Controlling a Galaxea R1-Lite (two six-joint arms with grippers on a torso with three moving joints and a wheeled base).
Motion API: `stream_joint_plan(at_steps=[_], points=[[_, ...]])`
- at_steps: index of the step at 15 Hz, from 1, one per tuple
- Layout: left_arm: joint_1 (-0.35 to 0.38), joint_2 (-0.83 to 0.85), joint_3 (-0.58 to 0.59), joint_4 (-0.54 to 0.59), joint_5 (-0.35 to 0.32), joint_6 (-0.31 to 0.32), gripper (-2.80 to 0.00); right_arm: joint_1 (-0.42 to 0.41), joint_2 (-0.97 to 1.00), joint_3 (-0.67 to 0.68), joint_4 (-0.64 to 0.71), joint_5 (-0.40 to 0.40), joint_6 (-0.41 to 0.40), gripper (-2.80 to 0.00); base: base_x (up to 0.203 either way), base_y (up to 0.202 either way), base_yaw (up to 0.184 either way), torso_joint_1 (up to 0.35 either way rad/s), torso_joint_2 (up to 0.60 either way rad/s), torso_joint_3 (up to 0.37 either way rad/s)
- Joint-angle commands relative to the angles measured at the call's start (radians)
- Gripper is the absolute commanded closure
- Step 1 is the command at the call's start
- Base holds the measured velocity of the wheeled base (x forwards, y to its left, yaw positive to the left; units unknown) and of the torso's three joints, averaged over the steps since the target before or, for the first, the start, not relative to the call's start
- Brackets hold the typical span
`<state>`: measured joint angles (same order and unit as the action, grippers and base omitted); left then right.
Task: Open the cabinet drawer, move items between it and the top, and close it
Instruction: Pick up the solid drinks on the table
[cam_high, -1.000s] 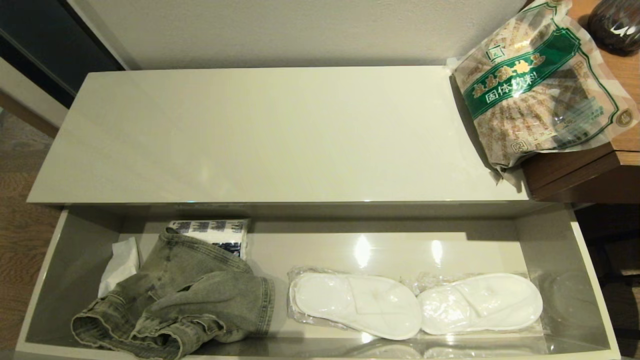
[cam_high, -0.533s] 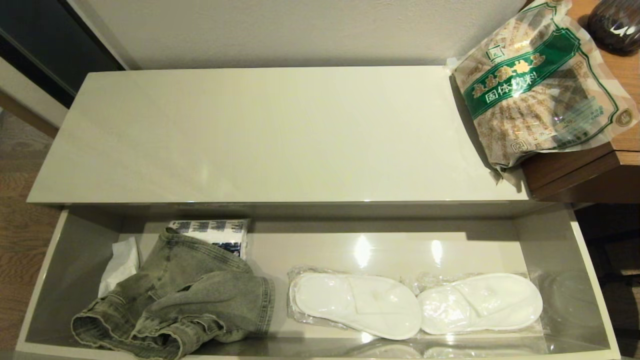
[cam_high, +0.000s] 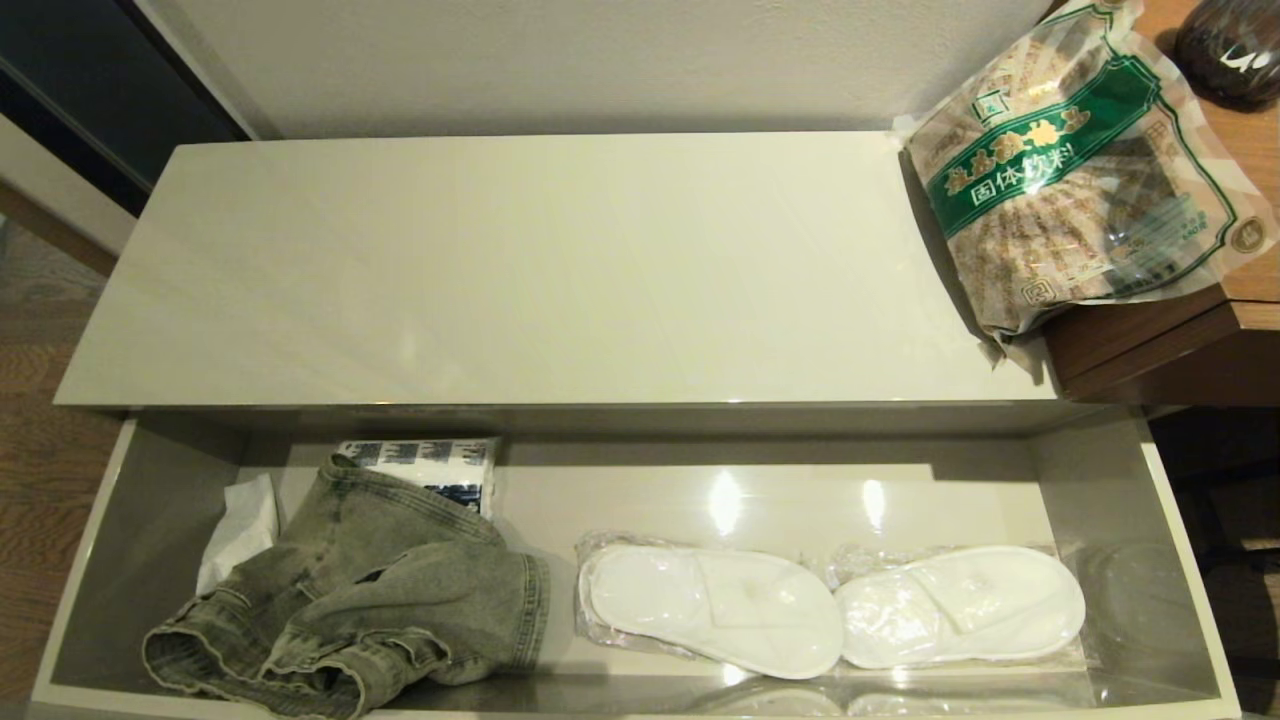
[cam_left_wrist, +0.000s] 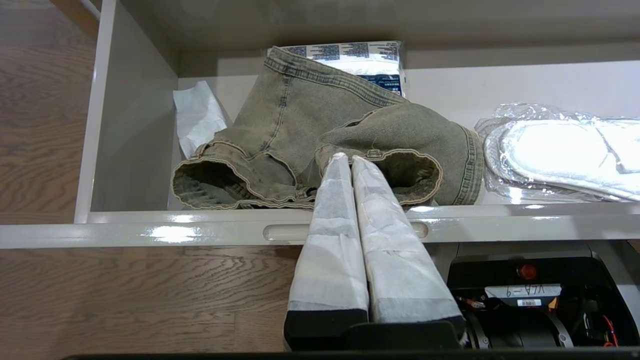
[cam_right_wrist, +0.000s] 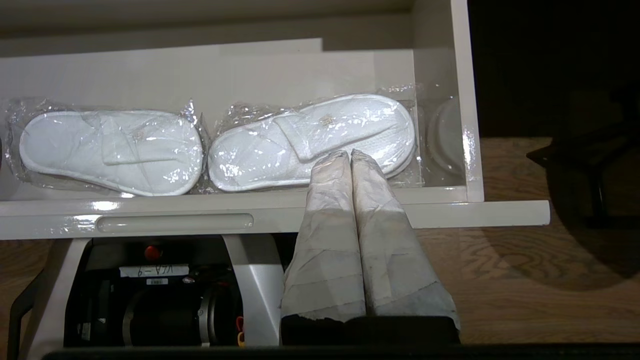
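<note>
The cabinet drawer (cam_high: 150, 520) stands pulled out below the cream top (cam_high: 540, 270). A crumpled grey-green denim garment (cam_high: 370, 590) lies in its left half, also seen in the left wrist view (cam_left_wrist: 310, 130). The clear food bag (cam_high: 1080, 160) with a green band leans at the top's right end, partly on the brown desk. Neither arm shows in the head view. My left gripper (cam_left_wrist: 346, 157) hovers shut and empty in front of the drawer's front rail (cam_left_wrist: 200, 227), near the denim. My right gripper (cam_right_wrist: 345, 154) is shut and empty near the right slipper.
Two plastic-wrapped white slippers (cam_high: 830, 605) lie in the drawer's middle and right. A white-and-blue tissue pack (cam_high: 440, 465) and a white tissue (cam_high: 240, 525) sit behind the denim. A brown wood-grain desk (cam_high: 1180, 340) adjoins on the right. The robot base (cam_left_wrist: 530, 295) stands below the drawer front.
</note>
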<state>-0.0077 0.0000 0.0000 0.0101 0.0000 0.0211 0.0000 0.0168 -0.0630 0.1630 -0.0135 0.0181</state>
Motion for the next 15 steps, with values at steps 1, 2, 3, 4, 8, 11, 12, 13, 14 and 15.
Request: stream_joint_plan(at_steps=[1,2,3,4,8,11,12,13,14,15], points=[[0.0,0.002,0.0,0.001,0.0,0.0,0.0,0.0,0.002,0.0,0.001,0.0,0.0,0.0,0.0,0.0,0.0,0.0,0.0,0.0],[0.0,0.002,0.0,0.001,0.0,0.0,0.0,0.0,0.002,0.0,0.001,0.0,0.0,0.0,0.0,0.0,0.0,0.0,0.0,0.0],[0.0,0.002,0.0,0.002,0.0,0.0,0.0,0.0,0.002,-0.001,0.001,0.0,0.0,0.0,0.0,0.0,0.0,0.0,0.0,0.0],[0.0,0.002,0.0,0.001,0.0,0.0,0.0,0.0,0.002,0.0,0.001,0.0,0.0,0.0,0.0,0.0,0.0,0.0,0.0,0.0],[0.0,0.002,0.0,0.001,0.0,0.0,0.0,0.0,0.002,0.0,0.001,0.0,0.0,0.0,0.0,0.0,0.0,0.0,0.0,0.0],[0.0,0.002,0.0,0.002,0.0,0.0,0.0,0.0,0.002,0.0,0.001,0.0,0.0,0.0,0.0,0.0,0.0,0.0,0.0,0.0],[0.0,0.002,0.0,0.001,0.0,0.0,0.0,0.0,0.002,-0.001,0.001,0.0,0.0,0.0,0.0,0.0,0.0,0.0,0.0,0.0],[0.0,0.002,0.0,0.001,0.0,0.0,0.0,0.0,0.002,0.0,0.001,0.0,0.0,0.0,0.0,0.0,0.0,0.0,0.0,0.0],[0.0,0.002,0.0,0.001,0.0,0.0,0.0,0.0,0.002,0.0,0.001,0.0,0.0,0.0,0.0,0.0,0.0,0.0,0.0,0.0],[0.0,0.002,0.0,0.001,0.0,0.0,0.0,0.0,0.002,0.0,0.001,0.0,0.0,0.0,0.0,0.0,0.0,0.0,0.0,0.0]])
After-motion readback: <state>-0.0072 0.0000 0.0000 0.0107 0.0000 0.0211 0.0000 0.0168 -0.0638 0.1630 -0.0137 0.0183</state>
